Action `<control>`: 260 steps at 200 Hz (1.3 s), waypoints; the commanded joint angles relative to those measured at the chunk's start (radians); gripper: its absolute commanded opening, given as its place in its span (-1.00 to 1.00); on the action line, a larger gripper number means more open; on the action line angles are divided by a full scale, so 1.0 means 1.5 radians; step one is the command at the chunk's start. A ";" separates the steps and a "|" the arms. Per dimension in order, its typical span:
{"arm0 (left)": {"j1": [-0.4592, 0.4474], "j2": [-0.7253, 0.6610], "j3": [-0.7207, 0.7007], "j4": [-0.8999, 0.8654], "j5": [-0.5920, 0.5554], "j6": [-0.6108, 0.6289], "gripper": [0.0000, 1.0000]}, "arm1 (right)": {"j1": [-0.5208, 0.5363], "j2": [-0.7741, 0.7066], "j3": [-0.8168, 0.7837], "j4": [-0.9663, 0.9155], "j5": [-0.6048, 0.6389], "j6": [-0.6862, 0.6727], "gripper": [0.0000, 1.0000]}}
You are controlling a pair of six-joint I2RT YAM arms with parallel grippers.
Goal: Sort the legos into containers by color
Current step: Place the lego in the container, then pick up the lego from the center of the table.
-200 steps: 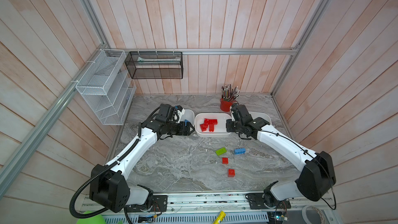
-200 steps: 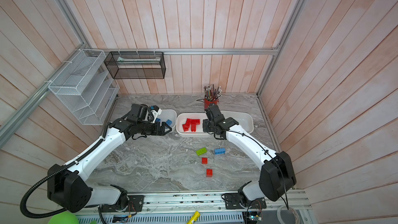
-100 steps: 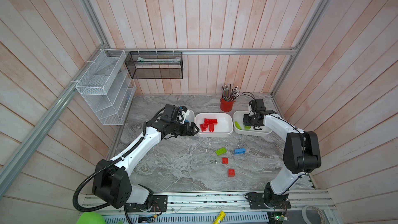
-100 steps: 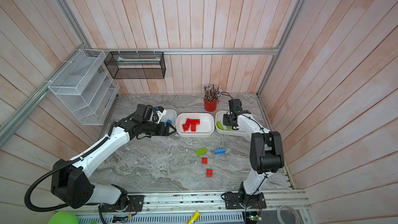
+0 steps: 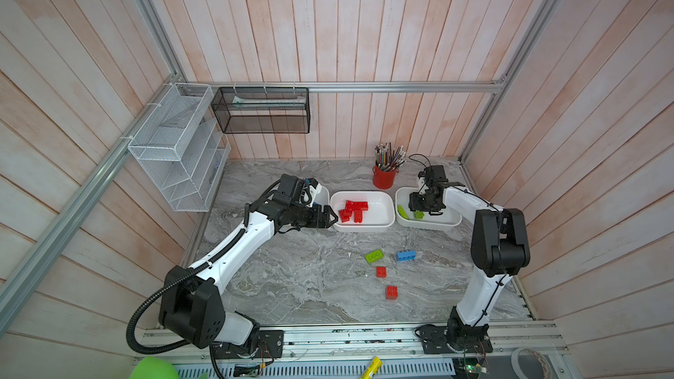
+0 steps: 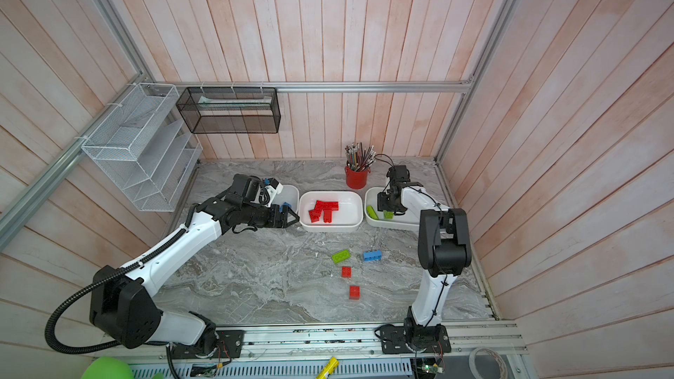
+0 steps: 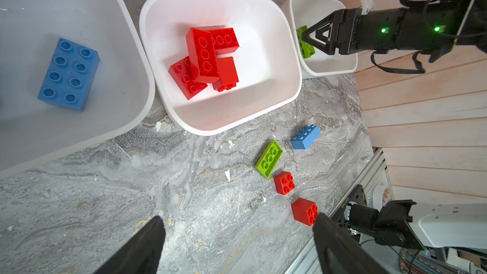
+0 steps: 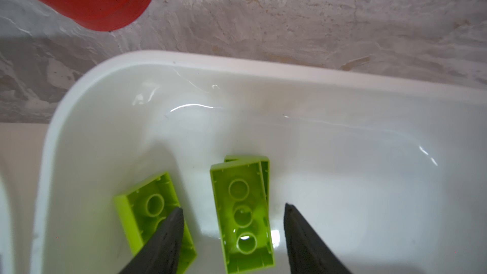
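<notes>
Three white containers stand in a row. The left one [image 7: 118, 127] holds a blue lego [image 7: 68, 73]. In the middle one [image 5: 364, 227] lie several red legos [image 5: 353, 210]. Three lime green legos [image 8: 147, 206] [image 8: 243, 206], studs down, sit in the right one [image 5: 437, 226]. My right gripper [image 8: 233, 206] hangs open low over that tub, one green brick lying free between its fingers. My left gripper [image 7: 237, 217] is open and empty by the middle tub's front left corner. Loose on the table are a green [image 5: 374, 256], a blue [image 5: 406, 255] and two red legos [image 5: 381, 271] [image 5: 391, 292].
A red pencil cup [image 5: 384, 176] stands just behind the gap between the middle and right tubs. Wire baskets [image 5: 175, 147] [image 5: 262, 111] hang on the left and back walls. Wooden walls close in the marble table [image 5: 291, 286] on three sides.
My right arm swung from the middle tub's right end to over the right tub and opened, leaving a third green brick there. My left gripper barely moved.
</notes>
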 commanded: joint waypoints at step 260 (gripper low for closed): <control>0.082 -0.025 -0.047 0.004 0.019 0.076 0.81 | 0.374 -0.125 -0.188 -0.099 -0.094 -0.482 0.51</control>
